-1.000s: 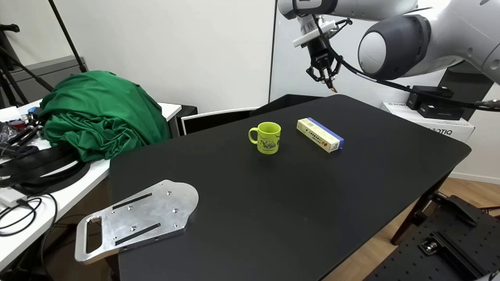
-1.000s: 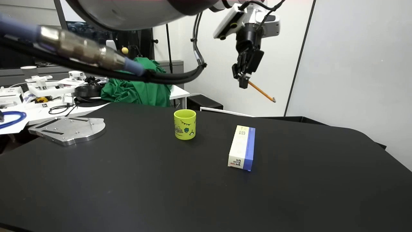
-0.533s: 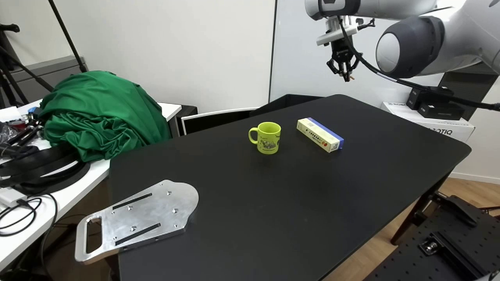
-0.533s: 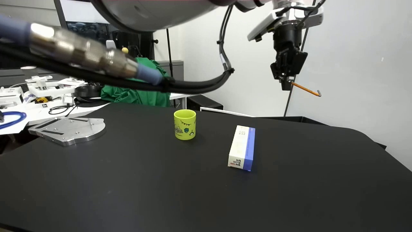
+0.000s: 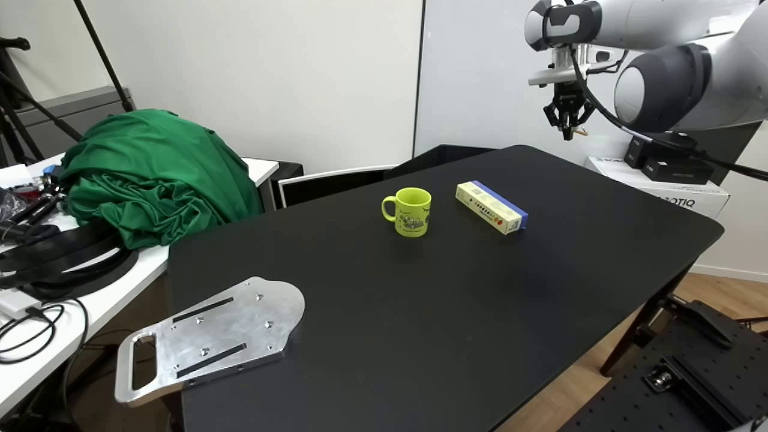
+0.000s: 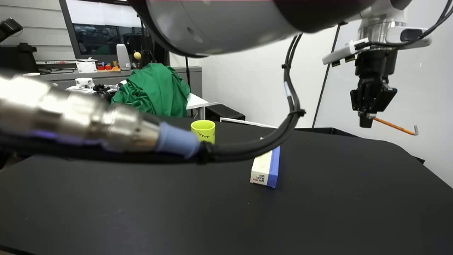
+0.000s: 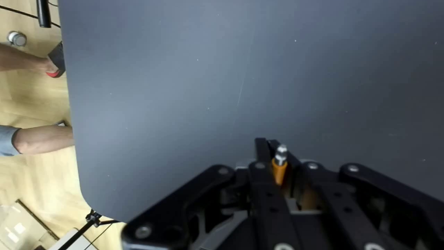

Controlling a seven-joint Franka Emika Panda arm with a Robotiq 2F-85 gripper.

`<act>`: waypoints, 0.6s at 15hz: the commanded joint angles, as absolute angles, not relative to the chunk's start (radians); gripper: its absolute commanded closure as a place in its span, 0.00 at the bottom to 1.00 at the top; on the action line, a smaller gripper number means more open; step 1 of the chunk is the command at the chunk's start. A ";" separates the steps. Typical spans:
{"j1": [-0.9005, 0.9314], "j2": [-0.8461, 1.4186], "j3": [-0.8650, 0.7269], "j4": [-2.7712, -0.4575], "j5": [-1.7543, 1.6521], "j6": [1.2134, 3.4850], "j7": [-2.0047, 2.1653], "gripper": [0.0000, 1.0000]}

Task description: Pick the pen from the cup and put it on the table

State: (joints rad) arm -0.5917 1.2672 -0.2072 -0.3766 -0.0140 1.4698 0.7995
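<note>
A white wall [image 5: 288, 78] stands behind a matte black table [image 5: 408, 324] with rounded corners. Jointed black gripper [image 6: 366, 119], raised above the tabletop. Oblong yellow-white-and-blue box [image 5: 492, 207], near the upright, cylindrical yellow-green cup [image 5: 411, 213]. Slender orange pen [image 6: 393, 125], pinched in the gripper; in an exterior view its long axis slopes gently, grey end pointing outward and down.

In both exterior views: cup [image 5: 412, 214] on table [image 5: 420, 336], left of box [image 5: 489, 207]; pen [image 6: 394, 125] in tool [image 5: 567, 133], farther right.
</note>
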 commanded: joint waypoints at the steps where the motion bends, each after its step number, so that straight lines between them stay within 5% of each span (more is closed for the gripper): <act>1: -0.590 1.362 -0.220 -0.325 -0.028 1.575 0.930 0.98; 9: -0.495 1.487 -0.235 -0.334 -0.057 1.695 1.129 0.98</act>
State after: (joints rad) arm -0.5198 1.4391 -0.2189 -0.3763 -0.0412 1.6814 1.0473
